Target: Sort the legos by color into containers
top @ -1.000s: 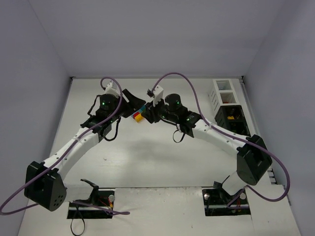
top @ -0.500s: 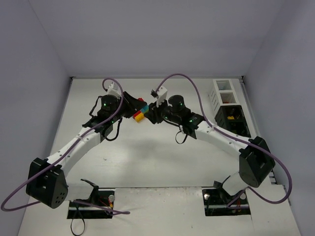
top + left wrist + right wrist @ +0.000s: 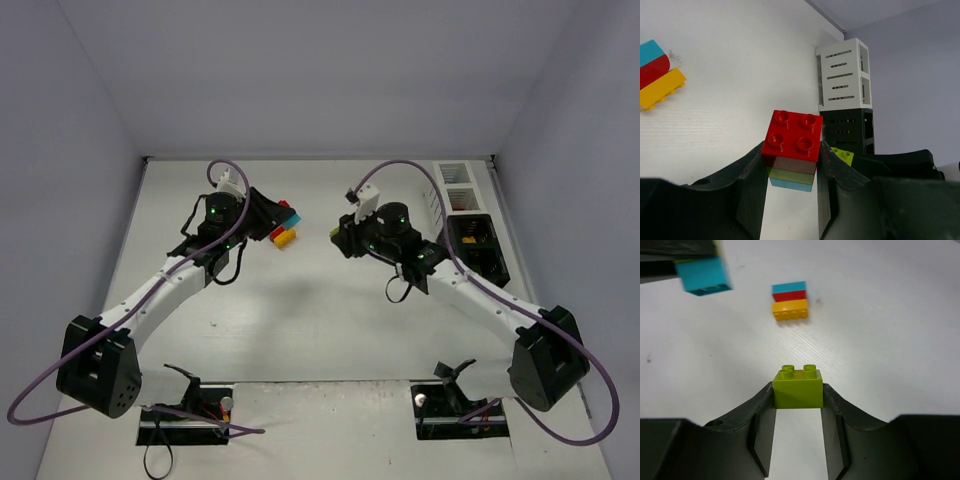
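The left gripper (image 3: 792, 167) clamps a red-topped brick stack (image 3: 791, 136). The right gripper (image 3: 797, 412) pinches a green brick (image 3: 797, 390), with a small pile (image 3: 790, 301) at twelve o'clock.

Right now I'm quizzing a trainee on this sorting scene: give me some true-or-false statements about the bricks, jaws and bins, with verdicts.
1. The right jaws hold a lime green brick. True.
2. The left jaws are empty. False: they are closed on a red-topped stack.
3. A cyan, red and yellow stack lies on the table, held by neither arm. True.
4. The white container sits nearer the arm bases than the black containers. False: it is at the far end of the row.
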